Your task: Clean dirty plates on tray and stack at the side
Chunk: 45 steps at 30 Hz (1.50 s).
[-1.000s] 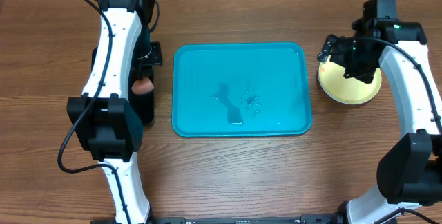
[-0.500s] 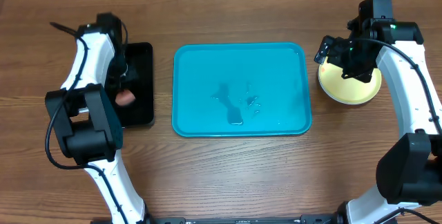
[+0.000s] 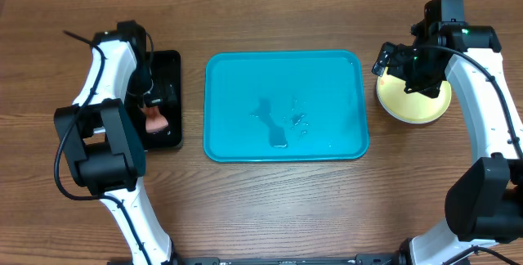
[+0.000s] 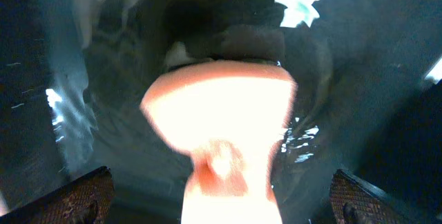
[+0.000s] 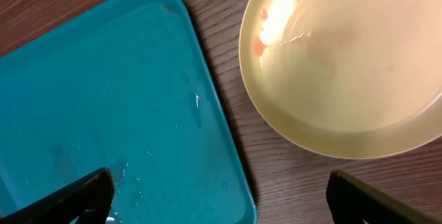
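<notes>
The turquoise tray (image 3: 286, 105) lies mid-table with a few water drops and no plate on it; its right end (image 5: 103, 99) also shows in the right wrist view. A yellow-green plate (image 3: 415, 101) sits on the wood right of the tray, with a small red spot near its rim (image 5: 259, 44). My right gripper (image 3: 391, 59) hovers open over the gap between tray and plate (image 5: 345, 65), its fingertips (image 5: 69, 196) wide apart and holding nothing. My left gripper (image 3: 151, 101) is open over the black tray, and a pink-orange scrubber (image 4: 221, 127) lies loose between its fingers (image 4: 86, 196).
The small black tray (image 3: 167, 73) sits left of the turquoise tray, wet inside, with the scrubber (image 3: 153, 118) in it. Bare wooden table (image 3: 286, 208) surrounds the trays. Both arms' bases stand at the front corners.
The left arm swung out over the black tray, and its jaws have opened, so the scrubber now lies free in the tray. The right arm has barely moved.
</notes>
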### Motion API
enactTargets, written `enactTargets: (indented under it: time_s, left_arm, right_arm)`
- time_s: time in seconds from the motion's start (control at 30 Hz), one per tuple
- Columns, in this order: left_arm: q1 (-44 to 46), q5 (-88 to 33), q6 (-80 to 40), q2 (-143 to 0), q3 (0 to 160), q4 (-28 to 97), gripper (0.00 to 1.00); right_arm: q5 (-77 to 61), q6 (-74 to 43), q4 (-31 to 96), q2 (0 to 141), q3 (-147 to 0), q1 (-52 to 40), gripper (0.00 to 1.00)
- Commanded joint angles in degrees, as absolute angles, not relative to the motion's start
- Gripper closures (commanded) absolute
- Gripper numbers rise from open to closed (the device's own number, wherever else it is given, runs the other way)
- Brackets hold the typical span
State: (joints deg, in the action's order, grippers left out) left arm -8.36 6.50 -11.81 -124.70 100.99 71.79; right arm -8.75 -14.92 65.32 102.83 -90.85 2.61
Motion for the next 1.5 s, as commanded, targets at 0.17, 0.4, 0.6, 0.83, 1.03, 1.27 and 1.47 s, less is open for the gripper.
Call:
enactTargets:
  time_s: [0.17,0.4,0.6,0.83,1.03,1.27,1.47]
  left_arm:
    - [-8.21,5.96,-13.34,-121.89,122.85,83.70,0.00]
    - [-8.19,5.89,-13.39,-117.19,137.88,94.87,0.00]
    - [-8.21,5.93,-13.93,-112.75,138.06,96.82,0.00]
    - [-8.21,5.93,-13.93,-113.14,138.04,96.79,0.00]
    - [-8.21,5.93,-13.93,-113.14,138.04,96.79,0.00]
    - [-8.21,5.93,-13.93,-113.14,138.04,96.79,0.00]
    - [-8.21,5.93,-13.93,-113.14,138.04,96.79,0.00]
  right_arm:
    - [-8.67,-14.48,64.84,102.45,-91.92,2.57,0.00]
    - [-8.64,-11.14,68.10,98.50,-92.05,2.57,0.00]
    - [-8.47,-9.89,69.84,88.29,-92.07,2.59,0.00]
    - [-8.25,-8.91,72.62,75.20,-92.07,2.59,0.00]
    - [-8.25,-8.93,73.49,68.77,-92.07,2.59,0.00]
    - [-8.25,-8.93,73.47,68.10,-92.05,2.59,0.00]
    - [-8.23,-8.91,73.47,69.12,-92.05,2.59,0.00]
